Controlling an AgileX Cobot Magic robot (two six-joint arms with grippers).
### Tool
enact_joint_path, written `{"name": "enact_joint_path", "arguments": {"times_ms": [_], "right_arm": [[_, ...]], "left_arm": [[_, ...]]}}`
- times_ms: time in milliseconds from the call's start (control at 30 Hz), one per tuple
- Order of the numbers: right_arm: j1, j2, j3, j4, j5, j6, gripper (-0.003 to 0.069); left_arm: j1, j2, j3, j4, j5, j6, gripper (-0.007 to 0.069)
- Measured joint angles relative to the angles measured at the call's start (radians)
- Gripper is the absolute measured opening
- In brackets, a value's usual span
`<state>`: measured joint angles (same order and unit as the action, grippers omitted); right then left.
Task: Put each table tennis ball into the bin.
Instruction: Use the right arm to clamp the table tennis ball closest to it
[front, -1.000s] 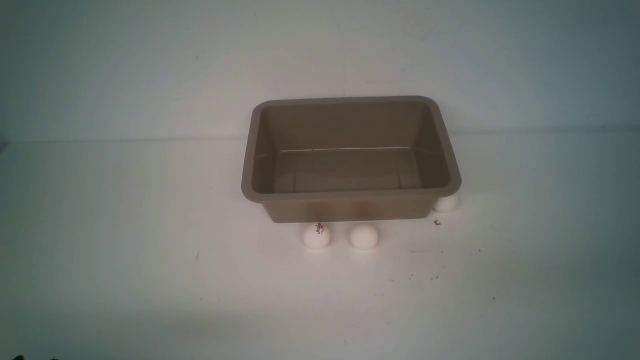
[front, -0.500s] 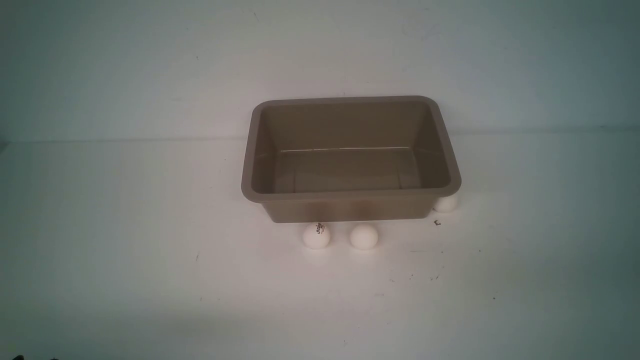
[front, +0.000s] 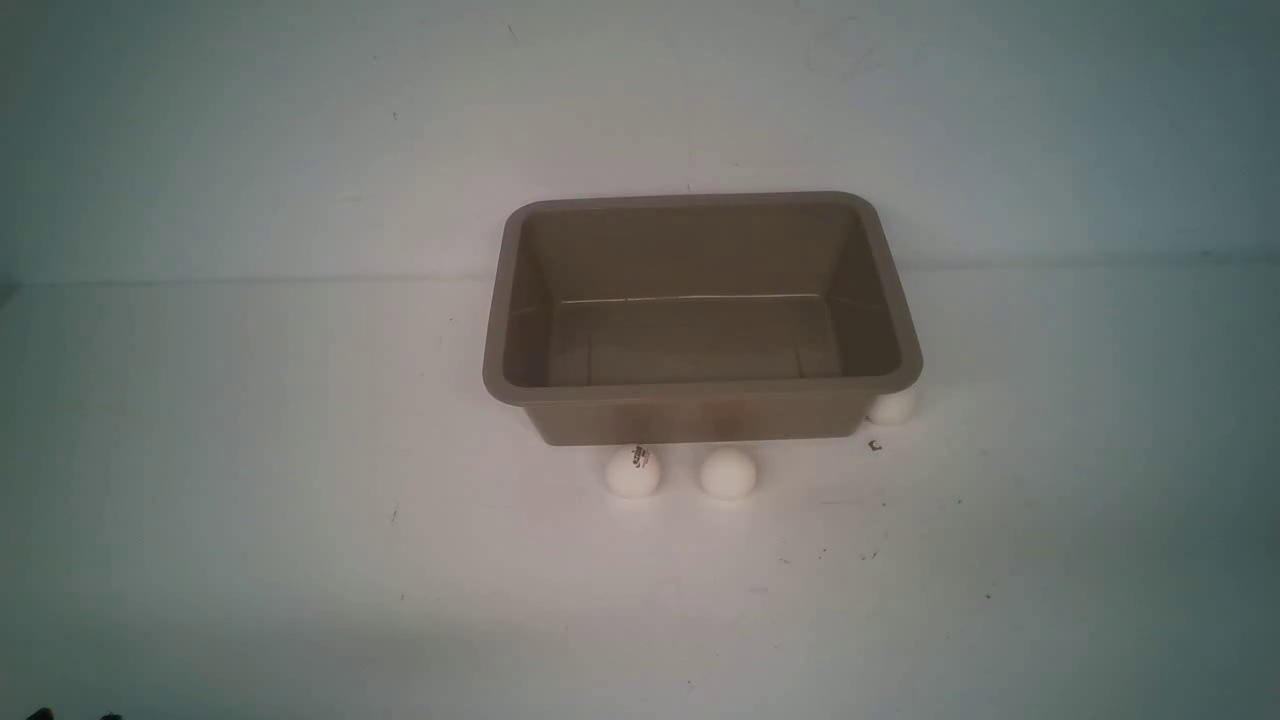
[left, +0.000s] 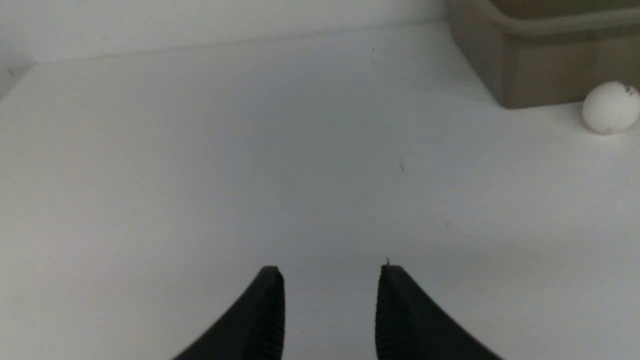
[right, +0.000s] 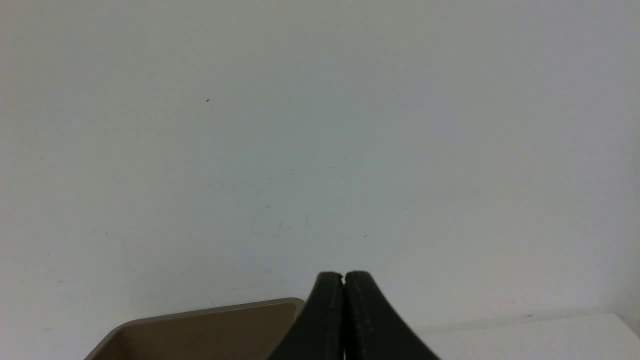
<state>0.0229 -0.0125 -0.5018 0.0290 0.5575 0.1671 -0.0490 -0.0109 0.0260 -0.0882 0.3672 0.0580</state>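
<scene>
- Bench (front: 300, 500): nothing has shifted over the last second. Bin and balls lie exactly where they did, and no arm has come into the front view.
- Bin (front: 700, 390): stands mid-bench, long side toward the robot, empty inside.
- Logo ball (front: 633, 471): on the bench just near of the bin's near wall, toward its left end.
- Plain ball (front: 728, 472): just right of the logo ball, with a small gap between the two.
- Corner ball (front: 892, 406): at the bin's near right corner, partly hidden under the flared rim. Whether it touches the wall cannot be told.
- Only three balls are in sight; no view shows a fourth.
- Left pincer (left: 330, 272): released, fingers apart with nothing between them, over bare bench left of the bin. Its camera catches one ball at the picture's edge beside the bin wall, probably the logo ball.
- Right pincer (right: 344, 275): clenched, fingers pressed together, holding nothing. It faces the far wall, with only the far side of the bin in its view.
- Reading: the task looks not yet begun, since no ball is in the bin. The stillness suggests both arms are waiting.
- Likely first move: left pincer to the logo ball, the one nearest it.
- Risk: the balls are light and round, so a nudge would send one rolling. The rim over the corner ball leaves the fingers little room.
</scene>
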Motion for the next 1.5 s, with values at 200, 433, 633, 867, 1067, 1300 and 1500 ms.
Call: {"name": "enact_joint_path", "arguments": {"times_ms": [200,433,633,867,1067,1300,1500], "right_arm": [[0.000,0.000,0.000,0.019,0.000,0.000,-0.0019],[0.000,0.000,0.000,0.019,0.001,-0.003,-0.0019],[0.000,0.000,0.000,0.019,0.001,-0.003,-0.0019],[0.000,0.000,0.000,0.021,0.001,-0.003,-0.0019],[0.000,0.000,0.000,0.024,0.008,-0.003,-0.0019],[0.000,0.000,0.000,0.030,0.015,-0.003,-0.0019],[0.000,0.000,0.000,0.030,0.015,-0.003,-0.0019]], "left_arm": [[0.000,0.000,0.001,-0.222,-0.036,-0.036,0.0240],[0.000,0.000,0.002,-0.315,-0.041,-0.037,0.0240],[0.000,0.000,0.002,-0.360,-0.061,-0.039,0.0240],[0.000,0.000,0.002,-0.482,-0.086,-0.041,0.0240],[0.000,0.000,0.002,-0.558,-0.088,-0.042,0.0240],[0.000,0.000,0.002,-0.579,-0.088,-0.042,0.0240],[0.000,0.000,0.002,-0.579,-0.088,-0.042,0.0240]]}}
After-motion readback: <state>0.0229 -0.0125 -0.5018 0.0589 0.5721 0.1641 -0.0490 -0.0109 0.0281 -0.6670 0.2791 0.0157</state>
